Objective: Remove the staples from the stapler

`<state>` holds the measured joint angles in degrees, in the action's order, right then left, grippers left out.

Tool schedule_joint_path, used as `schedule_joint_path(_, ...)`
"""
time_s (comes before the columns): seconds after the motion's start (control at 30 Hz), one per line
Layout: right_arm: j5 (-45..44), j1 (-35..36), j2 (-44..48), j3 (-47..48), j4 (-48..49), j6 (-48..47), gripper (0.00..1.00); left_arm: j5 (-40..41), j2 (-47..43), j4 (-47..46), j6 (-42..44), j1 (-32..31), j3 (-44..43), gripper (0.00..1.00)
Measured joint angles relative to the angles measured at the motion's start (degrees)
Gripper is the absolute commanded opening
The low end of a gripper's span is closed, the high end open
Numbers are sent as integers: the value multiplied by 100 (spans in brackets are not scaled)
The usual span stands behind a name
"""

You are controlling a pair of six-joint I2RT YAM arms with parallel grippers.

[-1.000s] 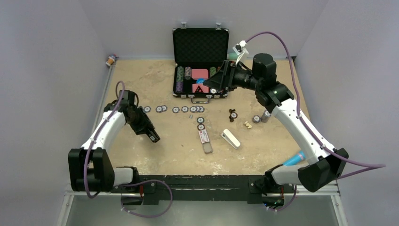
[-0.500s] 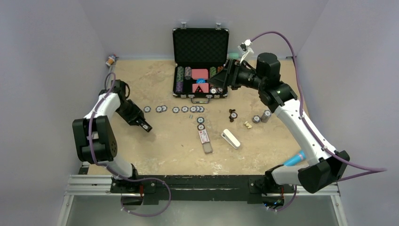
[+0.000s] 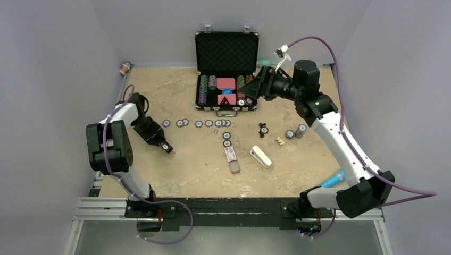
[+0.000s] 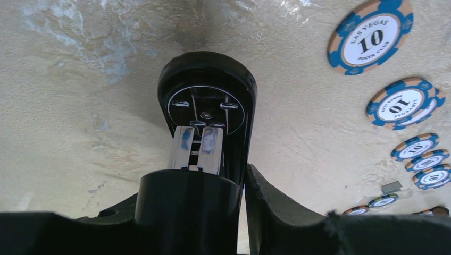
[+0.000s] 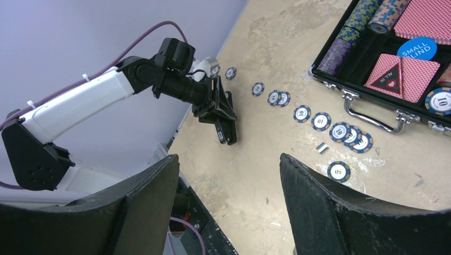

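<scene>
On the left side of the table (image 3: 186, 175), my left gripper (image 3: 155, 136) is clamped on the stapler (image 4: 206, 103), which points nose-down at the sandy top, near the start of the chip row (image 3: 198, 124). In the last second that arm has reared up at the shoulder and drawn the stapler a little away from the near edge (the grip itself looks unchanged). I read this as re-posing it so the silvery track can be got at. Whether the nose touches the table I cannot tell. Farther right, just below the chips, a small grey strip (image 3: 215, 129) lies loose. It looks like staples, so part of the unloading may already be done. On the right, my right gripper (image 5: 228, 159) hangs wide with nothing in it, by the right end of the open poker case (image 3: 227, 53). It has backed off slightly, well apart from the stapler.
</scene>
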<state>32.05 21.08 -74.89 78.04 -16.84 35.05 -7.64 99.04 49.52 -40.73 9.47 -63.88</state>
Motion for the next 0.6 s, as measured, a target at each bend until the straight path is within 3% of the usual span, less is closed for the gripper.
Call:
schedule_joint_path(0.07,0,-17,-2,-4,0,-7,75,-24,87,-4,7,0,0,9)
schedule_joint_path(0.13,-2,-28,0,-11,0,-13,75,-33,127,-11,13,0,0,27)
schedule_joint_path(0.23,-2,-50,0,-24,-2,-17,75,-66,133,-26,87,0,0,68)
schedule_joint_path(0.33,-2,-61,0,-31,-15,-20,76,-109,125,-22,151,0,-20,99)
schedule_joint_path(0.6,0,-90,0,-55,-42,-50,80,-114,-210,120,245,0,-203,100)
